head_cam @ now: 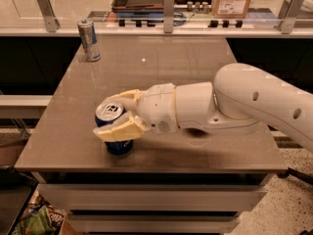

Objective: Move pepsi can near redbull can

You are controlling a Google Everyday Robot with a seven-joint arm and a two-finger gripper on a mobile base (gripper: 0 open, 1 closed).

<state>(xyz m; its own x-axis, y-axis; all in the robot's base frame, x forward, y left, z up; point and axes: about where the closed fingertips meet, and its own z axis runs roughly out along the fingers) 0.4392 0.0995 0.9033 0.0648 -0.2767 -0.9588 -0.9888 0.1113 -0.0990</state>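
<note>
While wrapping the pepsi can [119, 146] from the side, grips with the 2 fingers of the gripper [107, 115] closed on its body, likely to hold it upright for the carry. Sits well apart from the redbull can [88, 40], nearer the camera, slightly right. Needs carrying toward it.

Tabletop [195, 62]: glossy grey-brown slab, rectangular.
Far left corner: the redbull can [89, 40] stands upright on the tabletop.
Near left part: the pepsi can [109, 110], dark blue with a silver top, is close to the near edge, well apart from the redbull can.
Gripper [105, 115]: low over the near left part, fingers clasping the pepsi can from both sides.
</note>
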